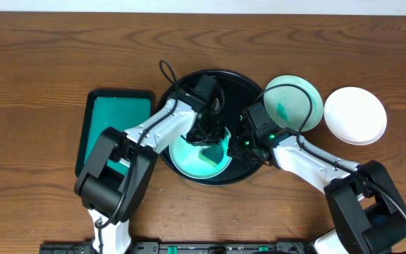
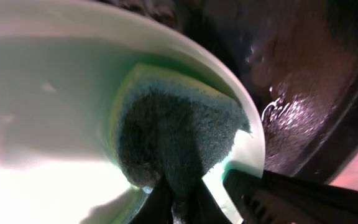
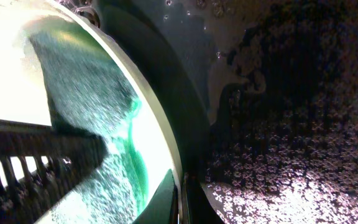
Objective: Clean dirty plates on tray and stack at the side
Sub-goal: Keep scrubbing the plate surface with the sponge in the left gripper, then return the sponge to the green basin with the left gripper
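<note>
On the wooden counter (image 1: 41, 56), the large round black tray (image 1: 238, 83) sits at centre, with a rectangular green tray (image 1: 115, 120) just to its left. One mint plate (image 1: 189, 164) lies on the near part of the black tray. It looks mid-scrub, wet and with teal colour showing on it.

Two more plates rest off the tray on the right. A smeared mint plate (image 1: 296, 90) sits against the tray's far-right rim, teal streaks plain on it. A white plate (image 1: 356, 115) lies just beside it and looks clean. Nothing is stacked yet, so the job seems to be in its early-to-middle part.

Both arms reach inward over the tray, elbows bent.

- **Left tool** (image 1: 206, 137): points down, clamped on a dark green sponge (image 2: 179, 130) pressed inside the mint plate near its rim.
- **Right tool** (image 1: 237, 147): closed narrow on that plate's right rim — seemingly steadying it.
</note>
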Controlling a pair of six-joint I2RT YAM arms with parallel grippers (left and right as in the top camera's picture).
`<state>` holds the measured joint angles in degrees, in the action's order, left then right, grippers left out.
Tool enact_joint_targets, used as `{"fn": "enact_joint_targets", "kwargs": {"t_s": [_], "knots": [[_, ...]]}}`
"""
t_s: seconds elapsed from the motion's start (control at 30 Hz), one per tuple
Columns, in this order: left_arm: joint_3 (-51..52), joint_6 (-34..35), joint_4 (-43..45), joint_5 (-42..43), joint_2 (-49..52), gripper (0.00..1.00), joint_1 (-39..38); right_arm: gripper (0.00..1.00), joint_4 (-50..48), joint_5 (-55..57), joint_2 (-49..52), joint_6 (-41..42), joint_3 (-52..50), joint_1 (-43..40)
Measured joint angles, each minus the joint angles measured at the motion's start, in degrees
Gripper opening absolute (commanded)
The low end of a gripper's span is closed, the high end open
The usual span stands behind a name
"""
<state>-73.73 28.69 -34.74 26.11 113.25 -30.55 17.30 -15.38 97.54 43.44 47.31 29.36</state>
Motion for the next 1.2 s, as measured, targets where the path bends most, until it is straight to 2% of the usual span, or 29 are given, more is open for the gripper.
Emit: {"fn": "enact_joint_targets", "kwargs": {"t_s": [0.23, 0.4, 0.63, 0.83, 0.97, 1.2], "knots": [[0.0, 1.51, 0.09, 3.61, 0.17, 0.07, 4.13, 0.01, 0.11, -0.28, 0.0, 0.0, 0.0, 0.0], [0.0, 1.09, -1.33, 1.84, -2.14, 0.07, 5.33, 0.01, 0.15, -0.28, 0.0, 0.0, 0.0, 0.0], [0.0, 0.63, -6.69, -6.08, -17.09, 0.07, 6.99, 0.01, 0.15, -0.28, 0.0, 0.0, 0.0, 0.0], [-0.11, -0.24, -12.74, -19.1, -29.31, 0.07, 9.92, 0.01, 0.15, -0.26, 0.0, 0.0, 0.0, 0.0], [-0.11, -1.14, -14.71, -27.19, -30.08, 0.07, 16.28, 0.01, 0.17, -0.26, 0.0, 0.0, 0.0, 0.0], [-0.11, -2.43, -15.65, -31.04, -24.26, 0.07, 27.45, 0.01, 0.17, -0.26, 0.0, -0.07, 0.0, 0.0]]}}
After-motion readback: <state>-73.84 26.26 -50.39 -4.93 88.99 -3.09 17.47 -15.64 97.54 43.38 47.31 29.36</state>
